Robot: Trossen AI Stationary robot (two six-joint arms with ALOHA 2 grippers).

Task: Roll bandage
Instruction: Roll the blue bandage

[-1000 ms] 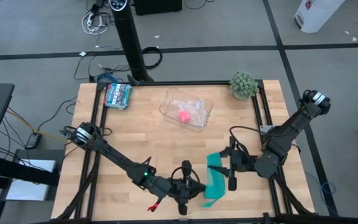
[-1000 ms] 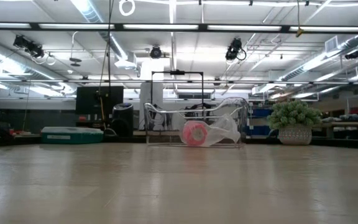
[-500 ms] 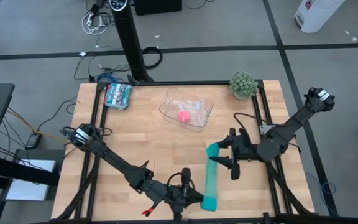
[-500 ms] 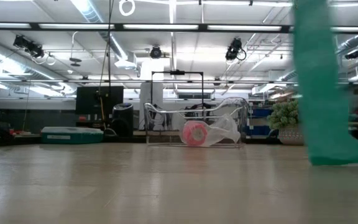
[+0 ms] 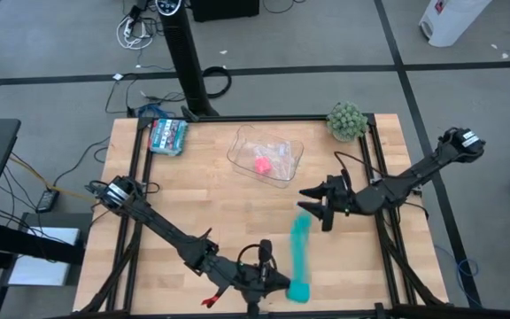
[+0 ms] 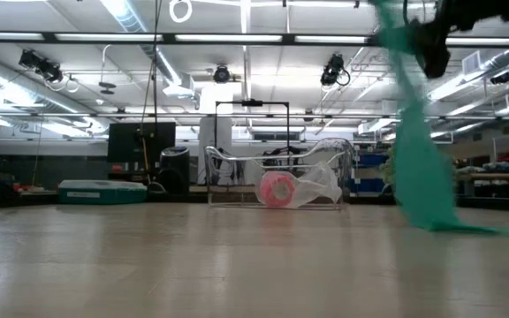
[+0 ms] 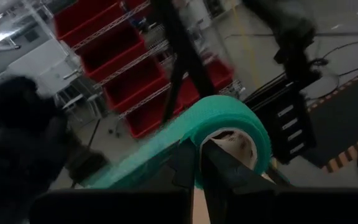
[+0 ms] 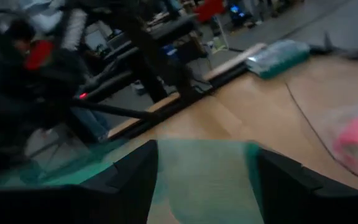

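The bandage is a teal strip (image 5: 298, 252) that runs from a roll (image 5: 300, 291) near the table's near edge to a loose far end (image 5: 302, 221). My left gripper (image 5: 273, 282) is shut on the roll, which also shows in the left wrist view (image 7: 229, 127). My right gripper (image 5: 315, 209) is open at the strip's far end, right of the table's middle. In the low view the strip (image 6: 418, 150) hangs down toward the table. My left gripper holds the roll by its wall (image 7: 199, 155): one finger (image 7: 222, 171) is inside the hollow core and the other is outside. The fingers come level from the table's left. Whether the roll rests on the table I cannot tell. My right gripper has let go of the strip's far end (image 8: 204, 177). The fingers come from the table's right. The end is loose and falling.
A clear container (image 5: 266, 155) with a pink roll (image 5: 261, 165) stands at the far middle. A flat teal packet (image 5: 168, 135) lies at the far left corner, and a small potted plant (image 5: 347, 120) at the far right. Bare wood lies left of the strip.
My right gripper has gone down and toward the far edge. The strip has been let go at its far end, which is now falling. My left gripper has shifted with the roll toward the near edge.
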